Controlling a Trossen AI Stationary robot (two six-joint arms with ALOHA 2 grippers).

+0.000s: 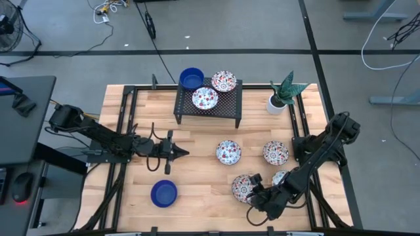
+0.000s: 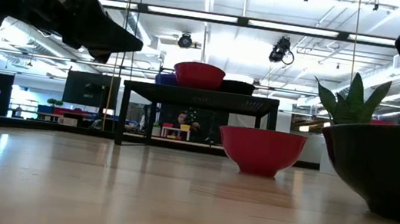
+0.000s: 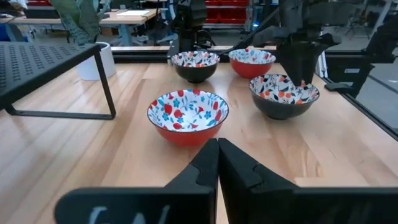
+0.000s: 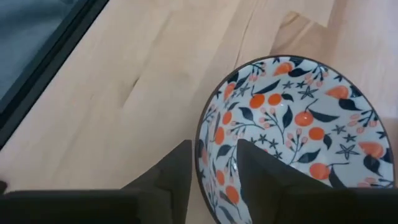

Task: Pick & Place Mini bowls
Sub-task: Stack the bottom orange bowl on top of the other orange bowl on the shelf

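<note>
Pale wooden counter [image 1: 203, 190]. My right hand [image 4: 211, 163] straddles the rim of a patterned mini bowl [image 4: 298, 130] at the near right, fingers apart. Closing crooked could tip it.
</note>
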